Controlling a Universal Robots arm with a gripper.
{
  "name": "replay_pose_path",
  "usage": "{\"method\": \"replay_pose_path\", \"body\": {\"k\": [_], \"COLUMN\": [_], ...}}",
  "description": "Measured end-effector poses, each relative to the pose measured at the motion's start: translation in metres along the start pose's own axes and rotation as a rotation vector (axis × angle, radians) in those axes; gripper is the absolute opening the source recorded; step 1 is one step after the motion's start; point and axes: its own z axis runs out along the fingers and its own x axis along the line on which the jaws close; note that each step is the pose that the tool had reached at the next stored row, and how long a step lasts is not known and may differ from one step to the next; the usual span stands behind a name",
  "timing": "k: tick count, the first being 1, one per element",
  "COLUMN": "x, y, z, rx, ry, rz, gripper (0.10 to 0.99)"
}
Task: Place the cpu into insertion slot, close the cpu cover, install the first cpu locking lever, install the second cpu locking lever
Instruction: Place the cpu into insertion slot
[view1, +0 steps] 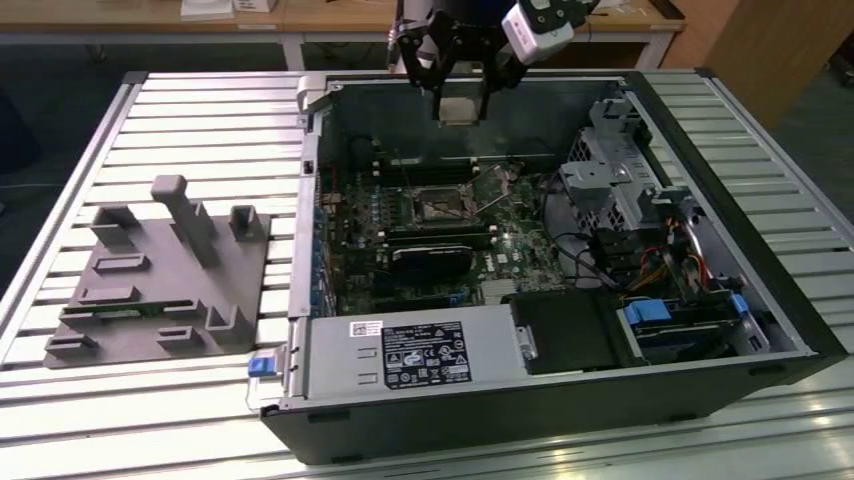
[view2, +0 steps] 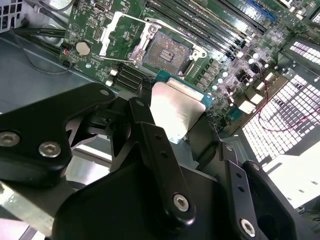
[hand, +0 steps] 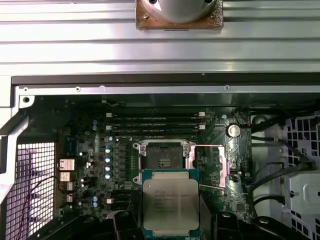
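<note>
My gripper (view1: 458, 100) hangs above the open computer case (view1: 320, 200), near its far wall, shut on the cpu (view1: 458, 107). The cpu (hand: 170, 202) is a square chip with a dull silver top and a green rim, and the black fingers (view2: 150, 145) clamp its edges. The insertion slot (hand: 163, 159) lies open on the green board below, a little ahead of the chip, with its dark centre bare. In the second wrist view the insertion slot (view2: 167, 50) shows just beyond the cpu (view2: 177, 107). The cpu cover (hand: 222, 167) is swung open beside the slot, and shows as a silvery frame (view2: 107, 35).
Long black memory slots (hand: 155, 122) run past the socket. A black card (view1: 434, 250) and a grey labelled box (view1: 400, 355) sit nearer the case front. A metal drive cage (view1: 614, 190) with cables stands at the exterior view's right. A grey fixture block (view1: 160, 275) rests on the slatted table.
</note>
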Motion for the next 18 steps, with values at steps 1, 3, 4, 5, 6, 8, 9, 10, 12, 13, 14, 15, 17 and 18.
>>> {"method": "replay_pose_path", "body": {"k": [1, 3, 4, 5, 6, 8, 9, 10, 12, 13, 14, 15, 17, 18], "x": [0.0, 0.0, 0.0, 0.0, 0.0, 0.0, -0.0001, -0.0001, -0.0001, -0.0001, -0.0001, -0.0001, -0.0001, -0.0001], "y": [0.0, -0.0001, -0.0001, -0.0001, -0.0002, -0.0002, -0.0002, -0.0002, -0.0003, -0.0003, -0.0004, -0.0004, -0.0004, -0.0005], "z": [0.0003, 0.0009, 0.0011, 0.0014, 0.0017, 0.0022, 0.0025, 0.0028, 0.0034, 0.0038, 0.004, 0.0044, 0.005, 0.0054], "rx": [0.0, 0.0, 0.0, 0.0, 0.0, 0.0, 0.0, 0.0, 0.0, 0.0, 0.0, 0.0, 0.0, 0.0], "ry": [0.0, 0.0001, 0.0, 0.0, 0.0, 0.0, 0.0, -0.0001, 0.0, 0.0, 0.0, 0.0, 0.0, 0.0], "rz": [0.0, 0.0, 0.0, 0.0, 0.0, 0.0, 0.0, 0.0, 0.0, 0.0, 0.0, 0.0, 0.0, 0.0], "gripper": [0.541, 0.541, 0.541, 0.541, 0.541, 0.541, 0.541, 0.541, 0.541, 0.541, 0.541, 0.541, 0.541, 0.541]}}
